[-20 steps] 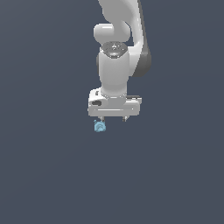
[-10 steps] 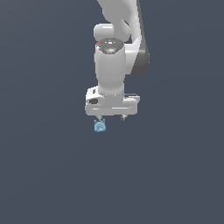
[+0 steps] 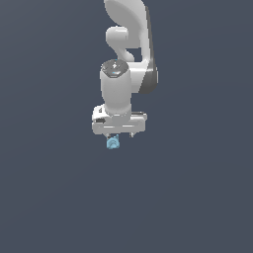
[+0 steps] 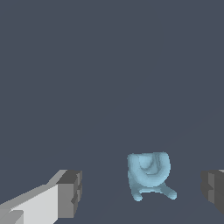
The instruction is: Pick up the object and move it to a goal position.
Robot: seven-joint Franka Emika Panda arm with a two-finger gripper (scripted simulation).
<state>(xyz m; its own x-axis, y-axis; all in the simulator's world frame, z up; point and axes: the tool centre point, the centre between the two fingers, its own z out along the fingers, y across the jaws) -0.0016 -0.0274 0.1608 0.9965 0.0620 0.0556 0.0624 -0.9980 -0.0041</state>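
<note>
Light-blue object [image 4: 148, 174] (2 knobs downward)

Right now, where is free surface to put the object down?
All the grey floor around is bare. Only under the gripper is it crowded: the light-blue object sits between its open fingers, touching neither.

Sim scene, not a real room — bare rendered workspace.
All I get is a flat, uniform dark grey-blue ground [image 3: 197, 197] filling both views, flat-shaded white arm [image 3: 118, 89], blocky grey fingertips [image 4: 70, 194], plain light-blue object [image 4: 148, 173]. Nothing tells me home, lab or shop.
</note>
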